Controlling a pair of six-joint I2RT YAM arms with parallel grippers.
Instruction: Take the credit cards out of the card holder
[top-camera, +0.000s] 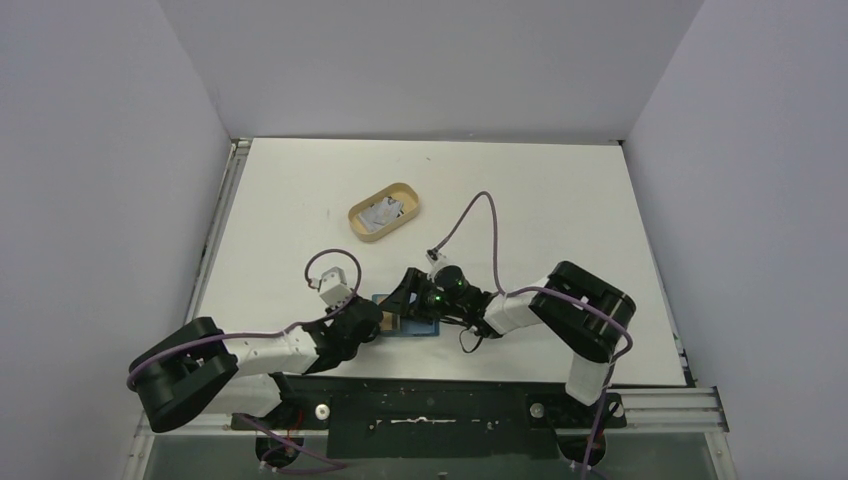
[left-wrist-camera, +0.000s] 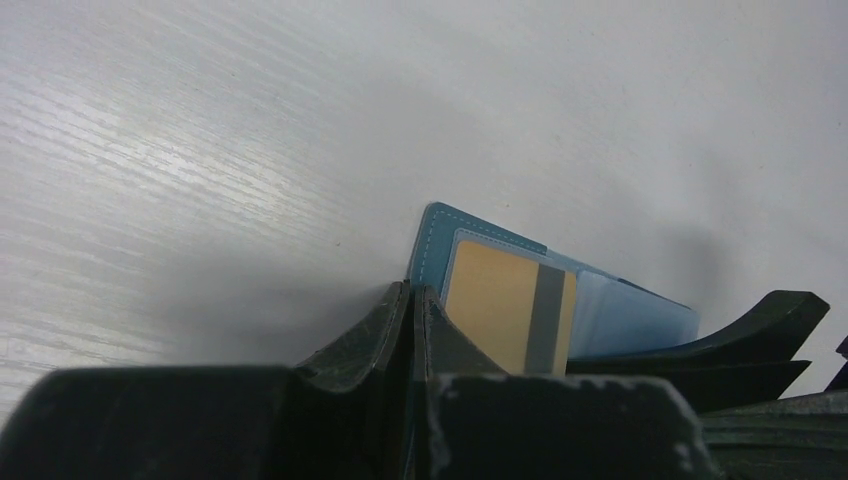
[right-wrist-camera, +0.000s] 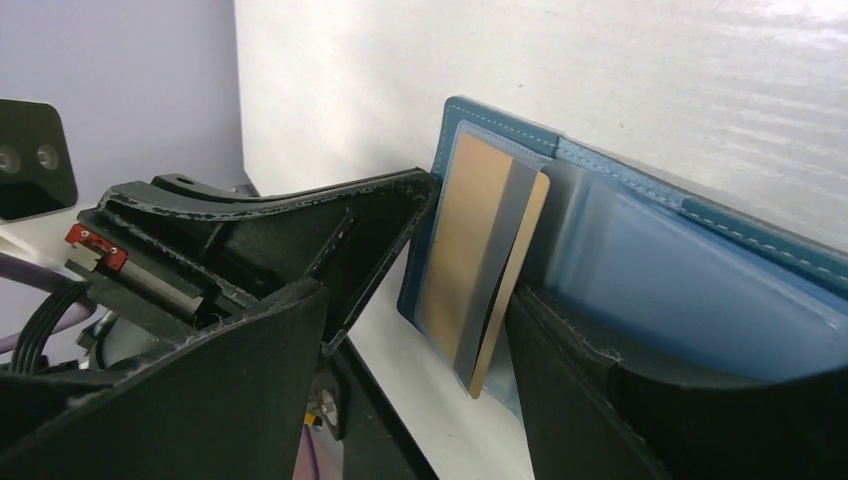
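Card holder (top-camera: 412, 328) lies open, pockets up, on the table (top-camera: 560, 200) near its front edge, between the two arms. Left gripper (left-wrist-camera: 412, 305) sits at the holder's 9 o'clock, jaws pressed nearly together on its stitched edge, apparently pinning it flat so the other arm can pull. Right gripper (right-wrist-camera: 420, 300), at 3 o'clock, is spread wide and has hold of nothing. Its fingers straddle the yellowish card (right-wrist-camera: 480, 265), which appears to jut partly out of its pocket, and one finger lies over the clear pocket beside it. Oval tan tray (top-camera: 384, 211) sits well apart at 12 o'clock with something flat and greyish inside, probably cards already out. Left gripper's fingertip crowds the card's 9 o'clock side, leaving little room for closing.
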